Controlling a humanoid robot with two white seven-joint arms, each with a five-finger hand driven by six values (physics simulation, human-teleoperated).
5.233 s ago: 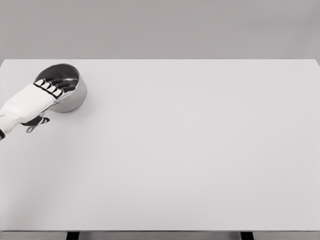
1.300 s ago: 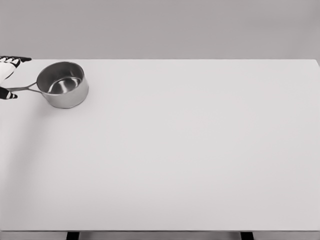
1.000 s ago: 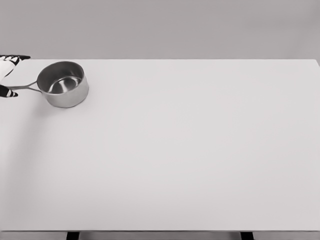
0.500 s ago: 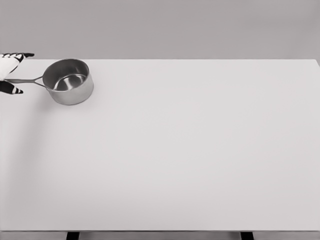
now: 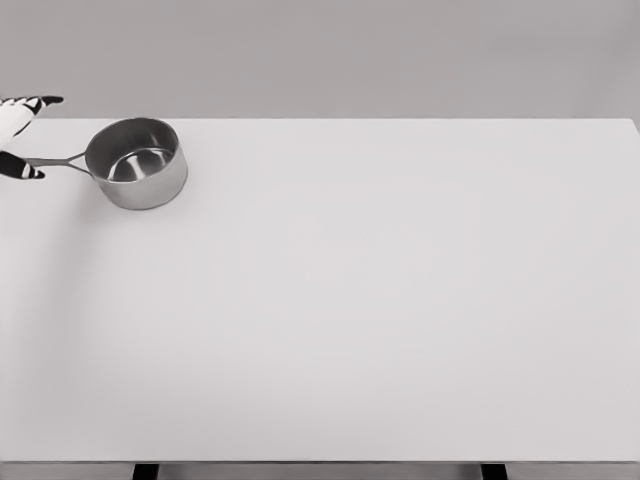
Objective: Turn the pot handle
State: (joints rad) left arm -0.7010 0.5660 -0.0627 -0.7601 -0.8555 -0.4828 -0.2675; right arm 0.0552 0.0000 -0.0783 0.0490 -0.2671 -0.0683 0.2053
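A small steel pot (image 5: 137, 163) stands on the white table (image 5: 380, 300) at its far left corner. Its thin handle (image 5: 60, 160) points left, nearly level, toward the picture's edge. Only the black-tipped fingers of my left hand (image 5: 40, 136) show at the left edge. They are spread wide: one finger (image 5: 38, 101) is above the handle's end, the thumb (image 5: 24, 171) just below it. The thumb lies close to the handle's tip, and I cannot tell whether it touches. The hand holds nothing. My right arm is out of sight.
The table's far edge (image 5: 320, 119) runs just behind the pot, with a plain grey wall beyond it. The left table edge lies close to the handle's tip.
The handle, which pointed to the lower left under my hand, now points left. In the last half second the pot stayed put while my fingers rose slightly and drew back left.
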